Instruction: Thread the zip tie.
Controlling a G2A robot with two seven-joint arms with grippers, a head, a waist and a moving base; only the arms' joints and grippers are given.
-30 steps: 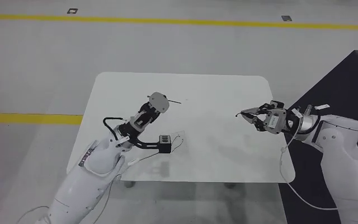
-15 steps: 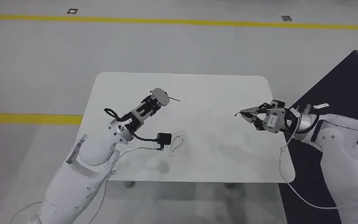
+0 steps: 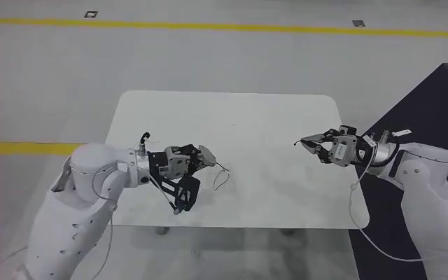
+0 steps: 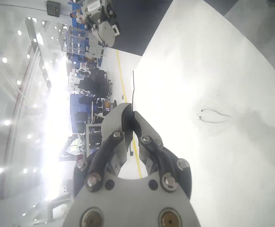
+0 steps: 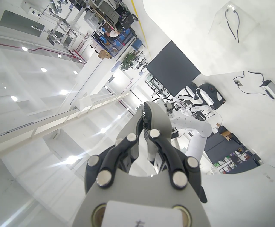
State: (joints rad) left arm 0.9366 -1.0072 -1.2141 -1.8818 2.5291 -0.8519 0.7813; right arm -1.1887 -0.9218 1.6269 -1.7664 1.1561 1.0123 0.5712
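Since the earlier frames the left arm has pulled back from the far-left part of the tabletop (image 3: 266,119) and has swung its wrist round. The left gripper (image 3: 208,157) now points across the tabletop toward the other arm. The right arm has kept its place near the right edge.

The left jaws are pressed together on a black zip tie (image 4: 133,90), which they pinch partway along its length. One long, thin end stands out straight past the jaw tips. The short end hangs behind them, with a small block on it that looks like the head. The hold seems chosen to offer the free end sideways to the right gripper (image 3: 302,143), so that the two arms can meet above the tabletop.

The right jaws are also pressed together, and a thin black zip tie is held between them. They point toward the left arm but are well apart from it. They can probably stay shut on their own tie for the threading.

Two spare zip ties (image 3: 221,179) lie on the tabletop just beside the left gripper, in what seems to be a clear bag (image 5: 247,19). The threading itself is not yet begun.
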